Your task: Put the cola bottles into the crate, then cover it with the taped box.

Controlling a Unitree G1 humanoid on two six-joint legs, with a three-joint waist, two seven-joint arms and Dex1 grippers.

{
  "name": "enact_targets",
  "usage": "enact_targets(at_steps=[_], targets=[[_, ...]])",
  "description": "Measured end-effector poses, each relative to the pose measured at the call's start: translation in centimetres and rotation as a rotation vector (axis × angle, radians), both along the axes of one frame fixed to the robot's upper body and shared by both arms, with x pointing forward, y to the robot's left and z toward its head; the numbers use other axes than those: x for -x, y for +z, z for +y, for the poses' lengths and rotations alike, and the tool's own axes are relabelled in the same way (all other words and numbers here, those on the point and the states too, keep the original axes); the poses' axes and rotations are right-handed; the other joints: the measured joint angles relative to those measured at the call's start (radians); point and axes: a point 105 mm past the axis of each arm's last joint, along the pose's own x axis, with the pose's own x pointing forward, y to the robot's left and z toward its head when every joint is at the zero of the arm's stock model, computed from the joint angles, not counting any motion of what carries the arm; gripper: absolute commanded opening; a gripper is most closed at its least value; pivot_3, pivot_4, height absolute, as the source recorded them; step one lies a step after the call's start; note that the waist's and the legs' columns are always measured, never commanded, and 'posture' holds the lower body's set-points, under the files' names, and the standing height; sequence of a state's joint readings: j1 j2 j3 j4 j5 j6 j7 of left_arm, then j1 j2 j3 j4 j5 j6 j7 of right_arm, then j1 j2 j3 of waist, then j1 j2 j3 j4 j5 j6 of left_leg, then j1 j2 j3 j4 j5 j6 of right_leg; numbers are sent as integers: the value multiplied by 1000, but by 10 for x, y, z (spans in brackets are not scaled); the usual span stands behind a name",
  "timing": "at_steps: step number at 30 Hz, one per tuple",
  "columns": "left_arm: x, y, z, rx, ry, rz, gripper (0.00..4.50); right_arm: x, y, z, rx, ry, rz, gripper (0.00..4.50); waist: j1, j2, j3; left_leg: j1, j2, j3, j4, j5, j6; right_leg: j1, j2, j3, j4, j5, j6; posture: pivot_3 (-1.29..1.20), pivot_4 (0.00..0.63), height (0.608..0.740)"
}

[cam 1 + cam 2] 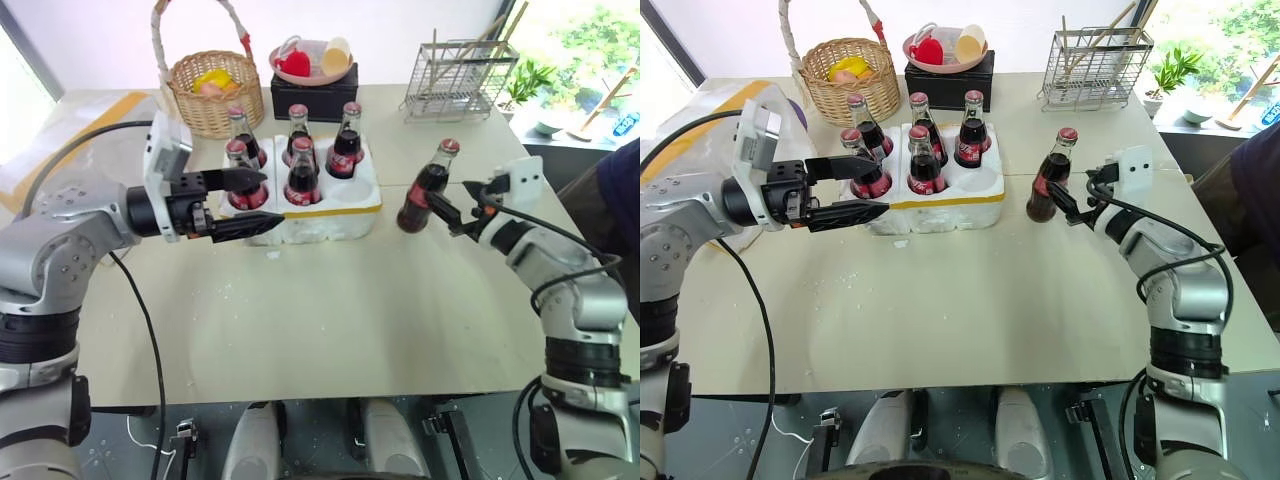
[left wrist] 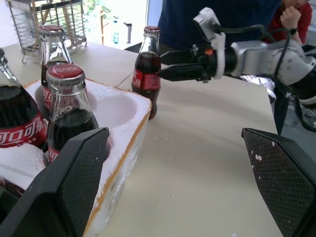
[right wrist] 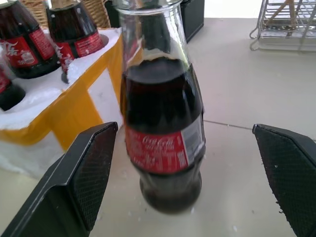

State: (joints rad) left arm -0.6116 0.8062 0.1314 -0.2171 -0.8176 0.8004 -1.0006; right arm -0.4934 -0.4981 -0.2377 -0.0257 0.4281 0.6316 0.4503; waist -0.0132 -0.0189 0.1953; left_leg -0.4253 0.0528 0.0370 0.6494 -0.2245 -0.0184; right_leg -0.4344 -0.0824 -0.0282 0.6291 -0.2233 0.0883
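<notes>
The sixth cola bottle stands upright on the desk, just right of the crate and apart from it. Five bottles already sit in the crate; the near-right well is empty.

The right gripper points at this bottle with its jaws wide and nothing held. In the right wrist view the bottle stands between the two fingers, nearer the left one, with clear space only on the right; whether the fingers already reach past the body cannot be told. No contact is visible.

Risks, as judged:
- The bottle is tall and narrow. A finger meeting it off-centre or too high would likely tip it toward the crate.
- A grip on the smooth glass could slip during the lift.
- Seating it in the empty well risks knocking the neighbouring bottles.

The left gripper hovers at the crate's near-left side, jaws wide and empty, close to the near-left bottle; a stray move there could disturb it.
</notes>
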Motion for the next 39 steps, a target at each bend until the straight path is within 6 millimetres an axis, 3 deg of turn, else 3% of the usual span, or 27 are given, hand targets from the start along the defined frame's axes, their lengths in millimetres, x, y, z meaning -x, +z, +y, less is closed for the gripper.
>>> enact_targets(at_steps=[8, 11, 13, 16, 19, 21, 24, 27, 29, 32, 39], targets=[[0, 1, 0, 0, 7, -3, 4500, -27, -18, 17, -20, 39, 32, 4485, -1, 0, 0, 0, 0, 0, 0, 0, 0, 0, 0, 0, 0, 0, 0, 0, 150, 740], [-1, 1, 1, 1, 14, -4, 4500, -35, -25, 15, -32, 20, 35, 3691, 0, 0, 0, 0, 0, 0, 0, 0, 0, 0, 0, 0, 0, 0, 0, 0, 150, 740], [-1, 1, 1, 1, 18, -5, 4500, -36, -25, 16, -32, 20, 25, 2838, 1, 0, 0, 0, 0, 0, 0, 0, 0, 0, 0, 0, 0, 0, 1, 0, 150, 740], [-1, 0, 2, 1, 26, -5, 4500, -34, -23, 16, -32, 30, 13, 2829, 2, 1, 0, -1, 0, 0, 0, 0, 0, 0, 0, 0, 0, 0, 1, 0, 150, 740], [0, 0, 3, -6, 35, -9, 4500, -26, 1, 16, -53, 61, -50, 2829, 1, 3, 2, -2, 0, 0, -1, 0, 0, -3, 0, 0, 1, 0, 1, 0, 150, 740], [0, 1, 5, -3, 50, -14, 4500, -21, 32, 22, -70, 100, -130, 2829, -2, 3, 2, -2, 0, 0, -1, 0, 0, -4, 0, 0, 1, 0, 1, 0, 150, 740], [1, 2, 6, -1, 59, -22, 4500, -10, 86, 40, -102, 182, -275, 2829, -8, 3, 2, -2, 1, 0, -2, 0, 0, -4, 1, 0, 2, 0, 1, 0, 150, 740], [1, 2, 8, 2, 66, -25, 4500, -2, 116, 65, -121, 276, -343, 2829, -5, 3, 2, -2, 1, 0, -2, 0, 0, -4, 1, 0, 2, 0, 0, 0, 150, 740], [1, 0, 8, 2, 71, -18, 4500, -1, 114, 84, -104, 326, -328, 2829, -3, 3, 2, -2, 1, 0, -1, 0, 0, -3, 1, 0, 2, 0, 0, 0, 150, 740], [0, 0, 9, 3, 78, -18, 4500, -6, 95, 104, -60, 365, -248, 2829, 5, 3, 2, -3, 0, 0, -1, 0, 0, -4, 0, 0, 2, 0, 0, 0, 150, 740], [0, 0, 10, 6, 92, -20, 4500, -9, 72, 118, -6, 395, -180, 2829, 1, 3, 2, -3, 0, 0, -1, 0, 0, -4, 0, 0, 1, 0, 0, 0, 150, 740]])
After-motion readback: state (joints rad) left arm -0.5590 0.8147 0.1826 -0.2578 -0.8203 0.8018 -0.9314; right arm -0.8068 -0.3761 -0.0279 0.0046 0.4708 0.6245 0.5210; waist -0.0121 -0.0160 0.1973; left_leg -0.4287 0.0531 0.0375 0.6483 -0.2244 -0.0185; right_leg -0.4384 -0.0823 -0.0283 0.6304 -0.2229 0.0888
